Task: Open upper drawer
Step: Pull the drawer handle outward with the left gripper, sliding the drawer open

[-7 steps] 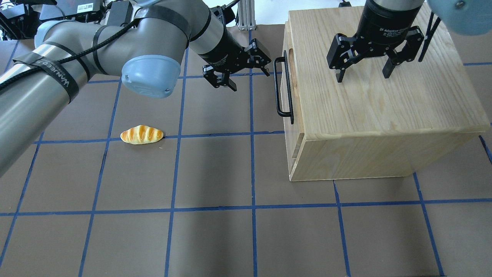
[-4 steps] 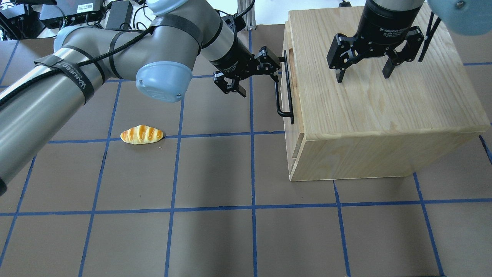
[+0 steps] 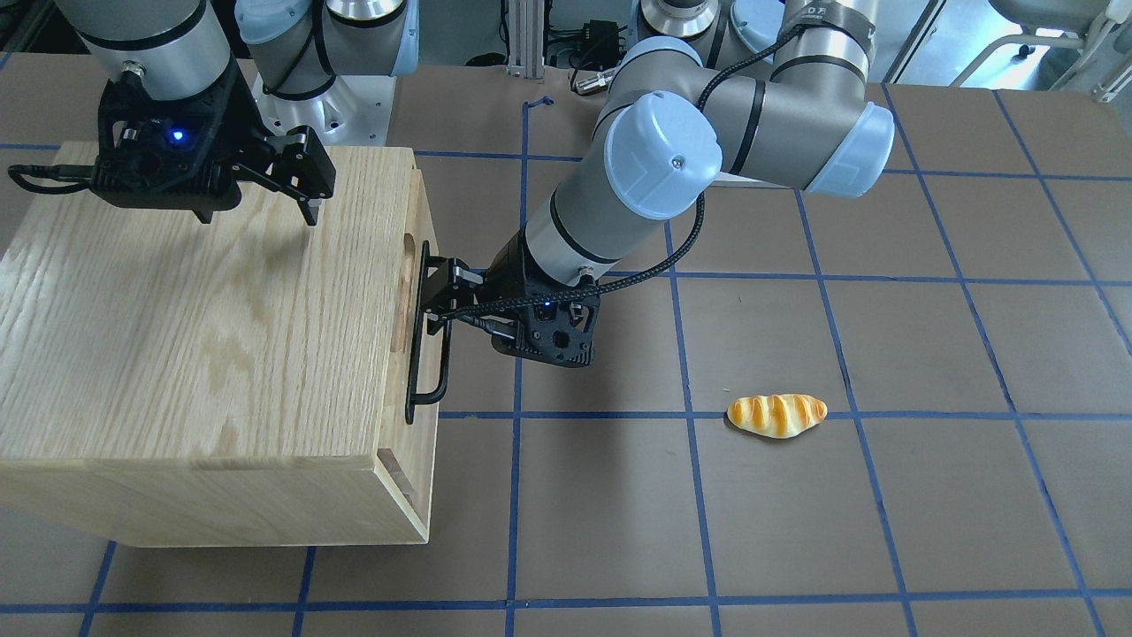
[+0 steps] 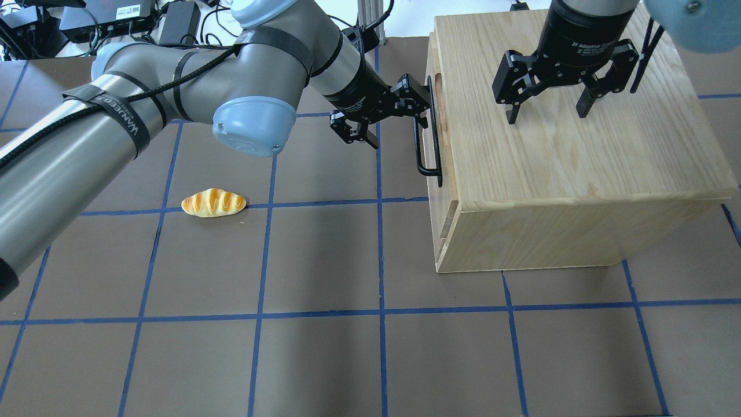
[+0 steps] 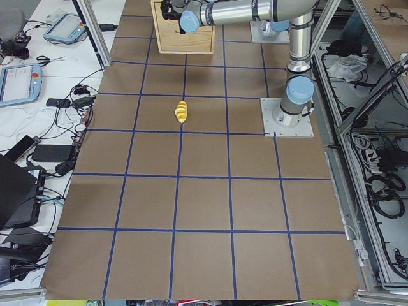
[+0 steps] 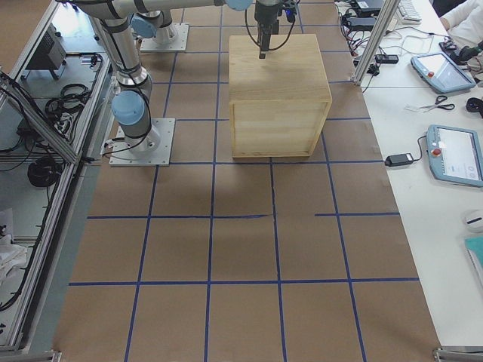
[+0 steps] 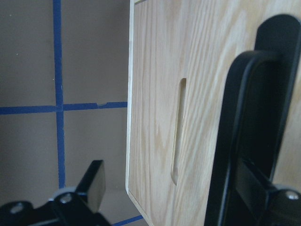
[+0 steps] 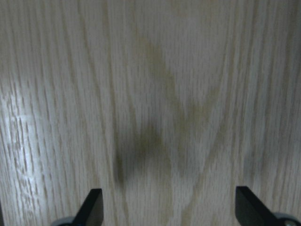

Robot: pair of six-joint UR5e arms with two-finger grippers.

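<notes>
Left pincer (image 4: 399, 124), jaws open at the handle's (image 4: 427, 156) end: closing off-centre could miss it, or skew the drawer (image 7: 155, 94) when pulled.

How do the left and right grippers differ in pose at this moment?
The left gripper points down at a tilt, toward the drawer front; the right gripper points straight down over the cabinet top. The left gripper has the drawer handle between its fingers; the right gripper has nothing between its own. Both are open.
</notes>
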